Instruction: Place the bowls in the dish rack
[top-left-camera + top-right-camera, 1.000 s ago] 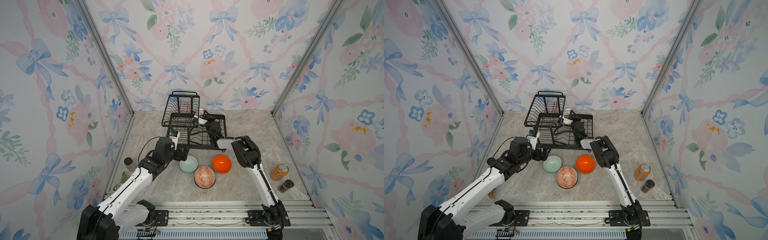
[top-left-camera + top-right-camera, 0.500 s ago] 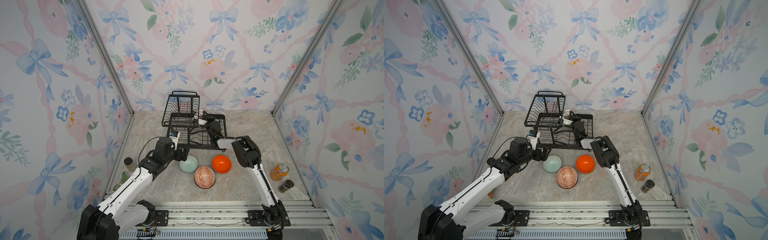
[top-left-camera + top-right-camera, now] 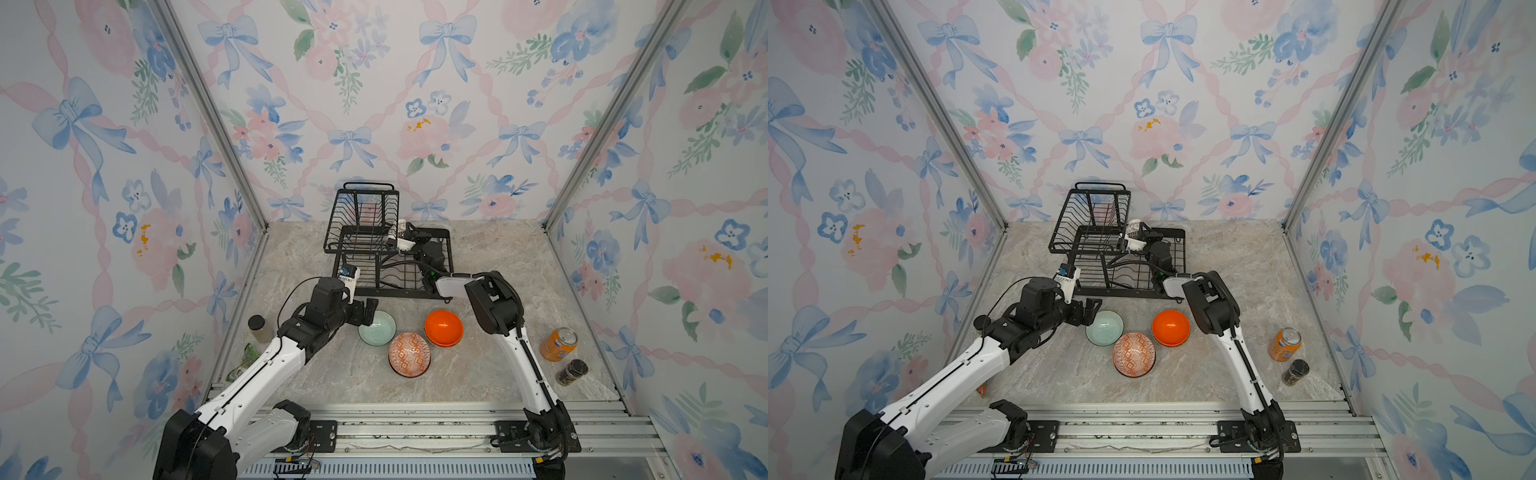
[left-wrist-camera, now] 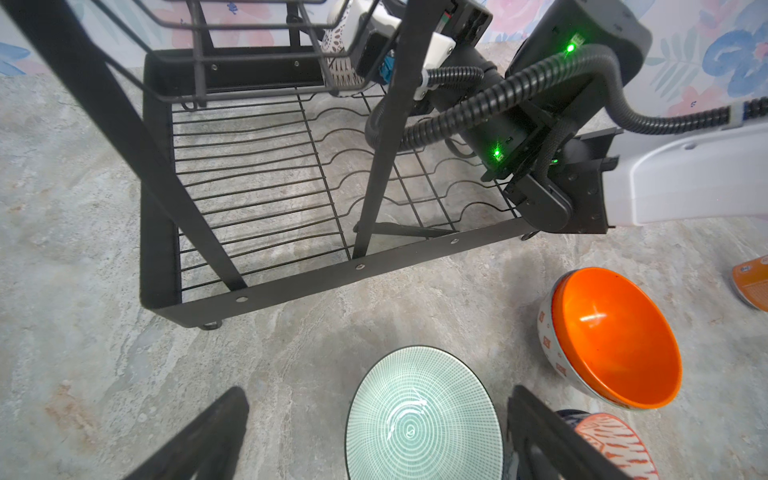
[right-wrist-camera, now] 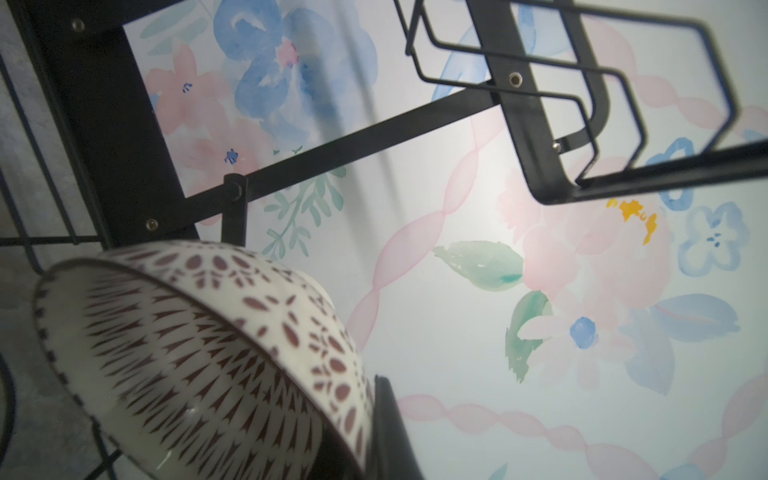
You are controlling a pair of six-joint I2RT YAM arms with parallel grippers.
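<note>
1. Nearest the front rail: orange-white patterned bowl (image 3: 409, 354), mouth up on the marble table (image 3: 316, 374).
2. Right side, near the wall: dark jar (image 3: 572, 372), with the orange can (image 3: 558, 344) upright just beyond it. Both are well apart from the bowls.
3. Mint green bowl (image 3: 377, 328), mouth up, sits just beside the orange-white bowl on its far left. The left wrist view shows fine ringed lines inside it (image 4: 419, 424).
4. Orange bowl (image 3: 444, 327), right of the mint one, sits upright, mouth up. Its outer wall is white with orange marks (image 4: 548, 345).
5. Left gripper (image 3: 365, 311): jaws spread wide, nothing held. It sits low at the mint bowl's left rim. In the left wrist view the bowl lies between the two fingers (image 4: 536, 432), closer to one. I cannot make out any contact.
6. Dish rack (image 3: 395, 293) stands beyond the bowls, near the back wall, with its upper basket raised over the left part.
7. Right gripper (image 3: 402, 235) reaches in over the lower tray, clamped on the white-maroon patterned bowl (image 3: 402, 226). The bowl is held on edge, clear of the tray, at the upper basket's right edge. The right wrist view shows one finger (image 5: 392, 432) against the bowl's outer wall (image 5: 199, 353). The other finger is hidden.
</note>
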